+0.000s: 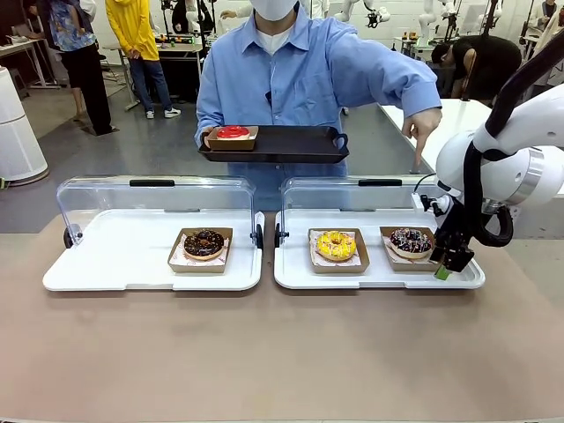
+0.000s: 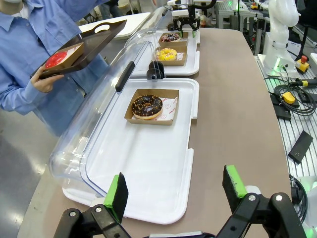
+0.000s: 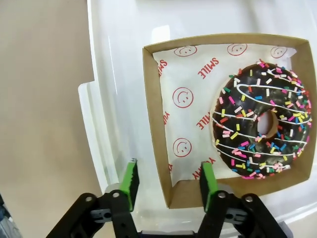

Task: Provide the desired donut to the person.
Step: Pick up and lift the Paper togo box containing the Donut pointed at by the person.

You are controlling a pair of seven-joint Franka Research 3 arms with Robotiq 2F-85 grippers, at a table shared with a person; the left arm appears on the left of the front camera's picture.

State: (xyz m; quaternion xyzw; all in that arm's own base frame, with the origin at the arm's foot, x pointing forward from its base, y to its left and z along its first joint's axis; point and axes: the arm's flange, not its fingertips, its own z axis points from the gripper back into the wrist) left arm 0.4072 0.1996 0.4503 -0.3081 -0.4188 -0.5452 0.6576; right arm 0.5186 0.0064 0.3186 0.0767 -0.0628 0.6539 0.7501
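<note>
The person (image 1: 291, 62) stands across the table holding a black tray (image 1: 291, 145) that carries a red donut (image 1: 233, 132). Their other hand (image 1: 423, 132) points down toward the right end of the right white tray. There a chocolate donut with coloured sprinkles (image 1: 411, 240) (image 3: 262, 129) lies in a cardboard box (image 3: 161, 124). My right gripper (image 1: 449, 263) (image 3: 168, 181) is at the box's near corner, jaws apart, straddling its wall. My left gripper (image 2: 176, 191) hangs open off to the left of the left white tray.
A yellow donut (image 1: 336, 245) shares the right white tray (image 1: 295, 264). A chocolate nut donut (image 1: 204, 243) (image 2: 147, 106) sits on the left white tray (image 1: 106, 256). Both trays' clear lids (image 1: 159, 198) stand raised at the back. Bare brown table lies in front.
</note>
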